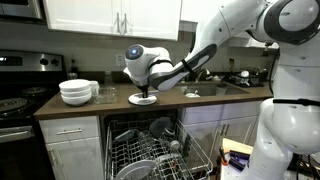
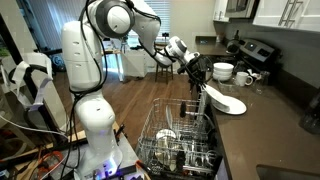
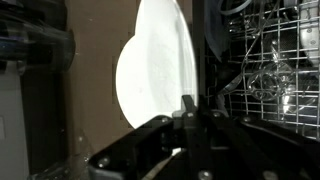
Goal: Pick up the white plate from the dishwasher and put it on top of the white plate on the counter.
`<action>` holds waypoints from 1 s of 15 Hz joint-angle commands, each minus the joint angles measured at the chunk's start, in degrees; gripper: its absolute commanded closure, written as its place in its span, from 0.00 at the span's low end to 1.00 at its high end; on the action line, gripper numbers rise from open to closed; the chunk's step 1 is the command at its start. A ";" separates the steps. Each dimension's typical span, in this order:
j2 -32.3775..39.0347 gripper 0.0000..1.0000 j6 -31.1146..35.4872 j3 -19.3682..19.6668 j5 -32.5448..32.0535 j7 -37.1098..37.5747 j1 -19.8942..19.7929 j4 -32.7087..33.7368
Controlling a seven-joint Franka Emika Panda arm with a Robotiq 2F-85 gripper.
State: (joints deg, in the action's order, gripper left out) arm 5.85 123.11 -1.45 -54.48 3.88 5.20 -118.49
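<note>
My gripper (image 3: 190, 110) is shut on the rim of a white plate (image 3: 168, 50) and holds it tilted, about halfway between flat and upright. Under it a second white plate (image 3: 130, 85) lies flat on the brown counter. In exterior view 1 the gripper (image 1: 146, 88) (image 2: 198, 78) appears over the counter plate (image 1: 143, 99) (image 2: 230, 104), but exterior view 2 shows it off to one side. The held plate (image 2: 203, 100) reaches down to the counter plate's near edge. Whether the two plates touch cannot be told.
A stack of white bowls (image 1: 77, 92) (image 2: 223, 72) stands on the counter beside the plates. The dishwasher is open with its wire rack (image 1: 150, 152) (image 2: 180, 140) pulled out and holding dishes. A stove (image 1: 18, 100) is at one end of the counter and a sink (image 1: 232, 88) at the other.
</note>
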 commanded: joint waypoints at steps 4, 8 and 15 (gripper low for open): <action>0.63 0.99 -0.04 -0.62 0.19 -0.03 -0.56 -0.09; 1.51 0.99 0.57 -0.11 -2.13 1.80 -0.74 0.10; 2.92 0.99 2.95 1.32 -6.11 4.35 -1.51 0.73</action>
State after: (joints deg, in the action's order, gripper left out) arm 8.24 124.48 -0.36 -56.41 5.78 4.58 -118.84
